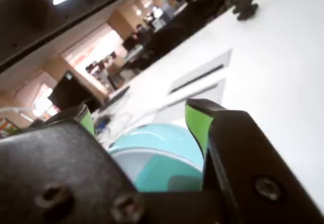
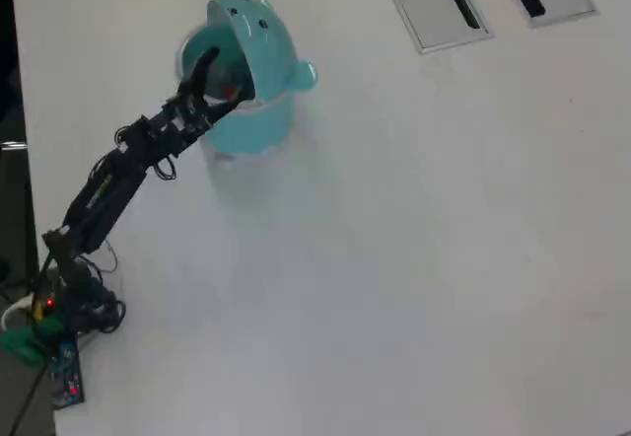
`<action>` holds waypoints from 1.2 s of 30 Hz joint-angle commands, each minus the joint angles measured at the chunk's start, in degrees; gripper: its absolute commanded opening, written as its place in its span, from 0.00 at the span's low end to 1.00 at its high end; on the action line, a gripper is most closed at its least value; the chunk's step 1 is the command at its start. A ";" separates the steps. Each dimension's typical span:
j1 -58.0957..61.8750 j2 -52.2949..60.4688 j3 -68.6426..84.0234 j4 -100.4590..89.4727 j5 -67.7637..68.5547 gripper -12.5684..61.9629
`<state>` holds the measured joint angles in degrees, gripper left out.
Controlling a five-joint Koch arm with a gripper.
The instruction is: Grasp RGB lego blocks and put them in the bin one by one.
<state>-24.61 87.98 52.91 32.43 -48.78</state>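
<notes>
Overhead view: gripper (image 2: pixel 221 86) w/ jaws spread over the open mouth of the teal bin (image 2: pixel 276 56), lid hinged back; red lego block (image 2: pixel 230 92) seen inside, between the tips. Bin stands on white worktop (image 2: pixel 394 258), near grey slotted panels (image 2: pixel 434 2).

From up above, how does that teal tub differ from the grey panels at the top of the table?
The bin is teal, round and stands up from the table; the grey slotted panels are flat, rectangular and flush with it. The bin gapes open with its dome lid tipped back; each panel shows only a narrow dark slot. The gripper hangs over the bin, far from the panels.
</notes>
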 commanded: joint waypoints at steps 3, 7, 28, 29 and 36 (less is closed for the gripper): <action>3.34 5.62 3.52 -9.32 3.69 0.61; 5.54 8.88 11.16 -17.05 4.39 0.61; 10.90 23.29 35.86 -31.29 12.22 0.61; 11.43 23.73 37.18 -32.17 13.01 0.61; 17.40 26.98 48.25 -44.03 14.68 0.61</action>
<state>-8.00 112.59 103.01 -4.13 -34.89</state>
